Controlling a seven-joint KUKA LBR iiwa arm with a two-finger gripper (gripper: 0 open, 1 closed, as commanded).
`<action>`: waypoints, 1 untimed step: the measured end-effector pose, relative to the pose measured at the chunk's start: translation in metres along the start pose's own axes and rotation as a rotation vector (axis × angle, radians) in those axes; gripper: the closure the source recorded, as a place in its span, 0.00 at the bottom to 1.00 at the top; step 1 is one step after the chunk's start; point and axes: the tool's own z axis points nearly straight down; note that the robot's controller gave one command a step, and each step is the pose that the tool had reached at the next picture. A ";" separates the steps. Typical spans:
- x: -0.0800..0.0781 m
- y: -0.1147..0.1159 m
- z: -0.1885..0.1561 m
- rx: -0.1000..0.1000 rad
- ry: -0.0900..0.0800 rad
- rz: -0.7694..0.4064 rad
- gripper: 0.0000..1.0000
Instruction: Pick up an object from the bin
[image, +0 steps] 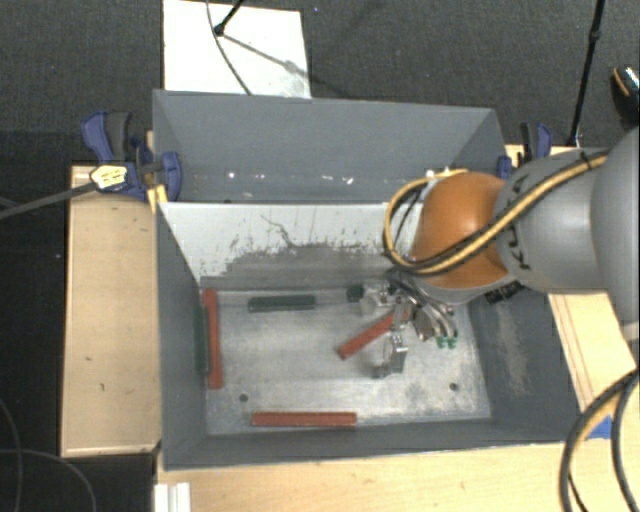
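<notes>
Along the left wall of the grey metal bin (180, 385), a long orange-red stick (212, 345) is lying lengthwise, with a dark green strip (200, 335) lying just beside it. A flat dark green bar (282, 303) is resting near the back, and another long red stick (303, 420) is lying along the front. Right of centre, a shorter red stick (362, 343) is lying tilted, its upper end reaching under the tool (398, 338), which is hanging low over it. The tool seems to be touching that end; whether it is open or closed I cannot tell.
</notes>
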 end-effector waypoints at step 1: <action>0.000 0.000 0.000 0.000 0.000 0.001 1.00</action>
